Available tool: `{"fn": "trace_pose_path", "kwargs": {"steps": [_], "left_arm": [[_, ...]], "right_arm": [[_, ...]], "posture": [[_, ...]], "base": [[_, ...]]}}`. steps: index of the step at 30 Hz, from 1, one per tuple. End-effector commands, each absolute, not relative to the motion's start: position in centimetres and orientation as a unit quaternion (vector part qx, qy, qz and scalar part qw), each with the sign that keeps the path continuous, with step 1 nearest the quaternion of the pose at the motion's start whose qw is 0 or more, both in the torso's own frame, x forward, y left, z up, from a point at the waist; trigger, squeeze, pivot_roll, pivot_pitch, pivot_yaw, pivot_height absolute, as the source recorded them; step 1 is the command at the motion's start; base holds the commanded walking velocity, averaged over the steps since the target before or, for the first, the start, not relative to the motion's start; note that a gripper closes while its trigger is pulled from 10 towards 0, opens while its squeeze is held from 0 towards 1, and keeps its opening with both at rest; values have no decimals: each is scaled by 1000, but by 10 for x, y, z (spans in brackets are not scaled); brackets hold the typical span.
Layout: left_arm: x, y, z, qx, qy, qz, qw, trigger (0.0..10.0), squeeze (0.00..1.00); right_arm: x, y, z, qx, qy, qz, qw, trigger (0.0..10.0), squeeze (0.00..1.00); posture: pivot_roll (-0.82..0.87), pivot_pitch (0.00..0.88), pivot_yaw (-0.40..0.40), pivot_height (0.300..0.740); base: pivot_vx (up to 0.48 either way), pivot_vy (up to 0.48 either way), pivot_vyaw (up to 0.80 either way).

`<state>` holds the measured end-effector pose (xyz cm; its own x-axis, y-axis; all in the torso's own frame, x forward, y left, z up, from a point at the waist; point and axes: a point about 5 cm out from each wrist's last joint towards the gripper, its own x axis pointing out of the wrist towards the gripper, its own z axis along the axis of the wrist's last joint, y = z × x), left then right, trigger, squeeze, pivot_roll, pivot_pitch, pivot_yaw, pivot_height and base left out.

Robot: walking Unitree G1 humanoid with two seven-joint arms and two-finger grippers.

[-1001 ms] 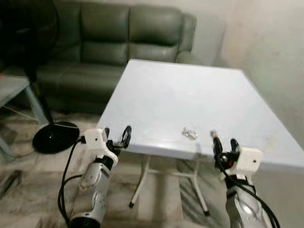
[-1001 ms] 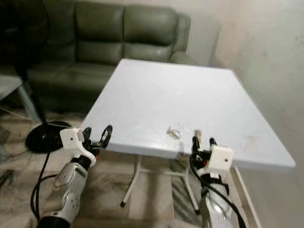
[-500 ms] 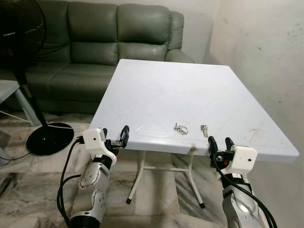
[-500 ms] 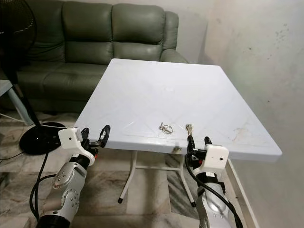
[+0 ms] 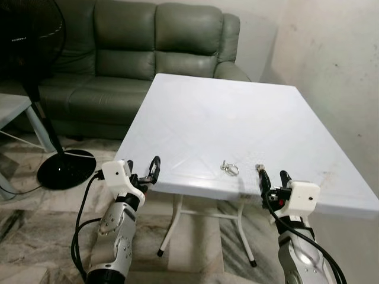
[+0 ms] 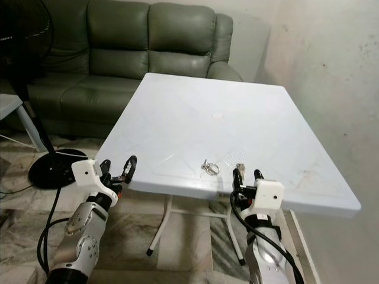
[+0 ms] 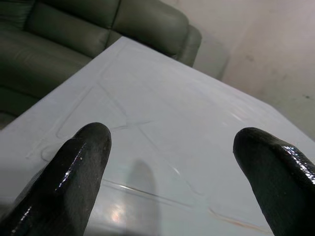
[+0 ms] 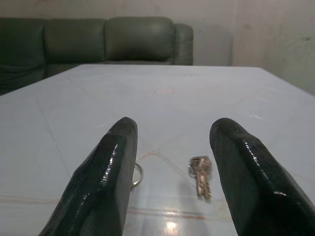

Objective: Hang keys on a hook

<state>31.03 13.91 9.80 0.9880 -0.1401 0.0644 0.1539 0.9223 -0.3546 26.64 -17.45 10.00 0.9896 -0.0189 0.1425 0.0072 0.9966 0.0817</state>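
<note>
A small brass key (image 5: 259, 168) and a metal key ring (image 5: 230, 169) lie apart on the white table (image 5: 237, 112), close to its near edge. My right gripper (image 5: 273, 177) is open at that edge, just in front of the key. In the right wrist view the key (image 8: 201, 174) lies on the table between and beyond the open fingers, and the ring (image 8: 136, 174) peeks out beside one finger. My left gripper (image 5: 145, 167) is open and holds nothing at the table's near left corner. It faces bare tabletop (image 7: 162, 113).
A dark green sofa (image 5: 148, 53) stands behind the table. A black standing fan (image 5: 29, 35) with a round base (image 5: 66, 168) is on the left, beside a small grey table (image 5: 12, 106). A pale wall (image 5: 331, 53) runs along the right. Marble floor (image 5: 35, 225) lies around the table legs.
The whole picture has shifted and sharpened, so the camera has moved. Both grippers keep the same open pose at the table's near edge. The key and ring have not moved.
</note>
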Motion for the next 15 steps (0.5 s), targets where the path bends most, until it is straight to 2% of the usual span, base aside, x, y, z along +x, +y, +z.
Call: {"fn": "trace_pose_path", "kwargs": {"steps": [1,11,15], "left_arm": [[312,137,101,-185,-20,-80,979,10000,0],[311,134,101,-186,-20,-81,979,10000,0],[311,134,99,-177,-12,-68,982,10000,0]], "right_arm": [[268,-175,104,37,-77,-5,996,10000,0],[268,-173,104,39,-76,2,996,10000,0],[268,-172,103,54,-72,1,996,10000,0]], "posture": [[-7,0,-75,740],[-4,0,-77,740],[-2,6,-78,740]], "base": [[349,0,0],[346,0,0],[0,0,0]]}}
